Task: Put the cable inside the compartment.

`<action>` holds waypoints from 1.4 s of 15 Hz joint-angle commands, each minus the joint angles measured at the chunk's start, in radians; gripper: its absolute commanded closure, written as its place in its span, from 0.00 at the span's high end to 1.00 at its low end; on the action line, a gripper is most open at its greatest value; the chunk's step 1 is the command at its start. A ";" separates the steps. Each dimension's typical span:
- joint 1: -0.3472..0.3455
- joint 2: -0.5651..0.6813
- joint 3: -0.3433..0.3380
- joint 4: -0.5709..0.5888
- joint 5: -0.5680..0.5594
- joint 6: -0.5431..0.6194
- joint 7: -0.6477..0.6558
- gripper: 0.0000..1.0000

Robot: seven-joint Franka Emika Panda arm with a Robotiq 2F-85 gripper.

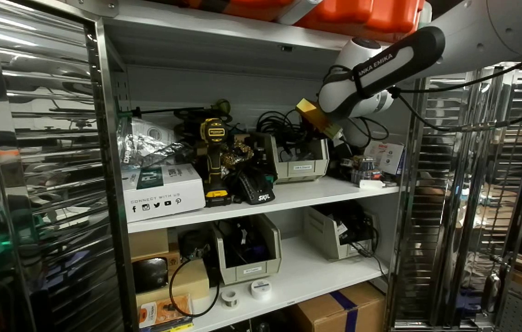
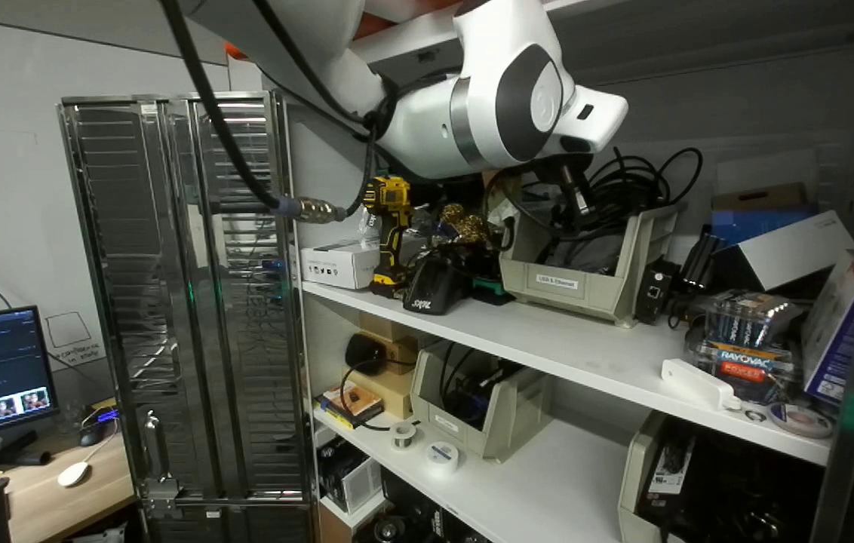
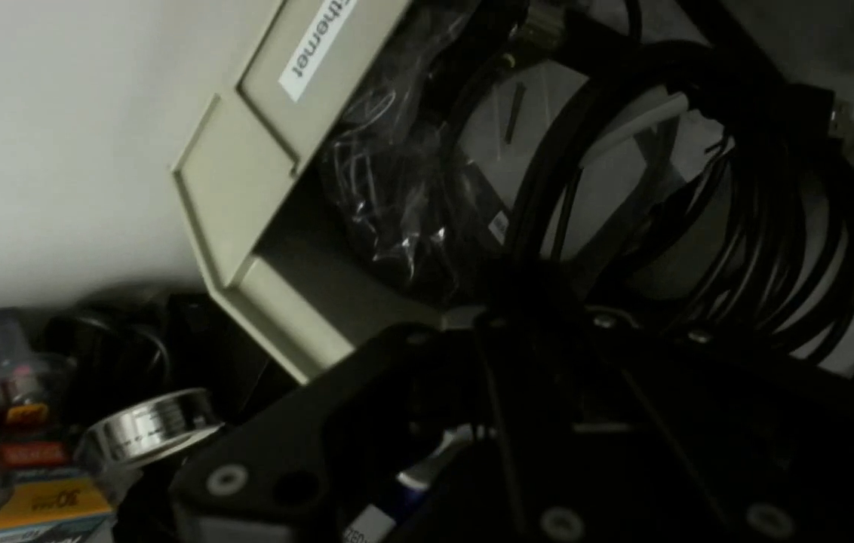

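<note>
The compartment (image 1: 330, 190) is a grey bin on a white shelf with tools; the shelf's board also shows in an exterior view (image 2: 548, 343). The grey bin (image 1: 301, 168) labelled USB and Ethernet stands there, full of black cords, also in an exterior view (image 2: 563, 292). My gripper (image 2: 582, 202) points down over it. In the wrist view, my gripper's (image 3: 536, 290) dark fingertips look closed together at the bin's opening. A black cord (image 3: 534, 192) runs down to them. Whether they hold it, and which cord is the cable, I cannot tell.
A yellow-black drill (image 1: 214, 152), a white box (image 1: 164, 198) and a black SKIL tool (image 1: 252, 184) stand beside the bin. A battery pack (image 2: 748, 354) lies at the other end. Another bin (image 1: 247, 272) stands on the shelf below. Steel doors (image 1: 450, 184) flank the rack.
</note>
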 commanded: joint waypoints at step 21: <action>-0.051 -0.645 -0.030 -0.548 0.264 -0.703 -0.694 1.00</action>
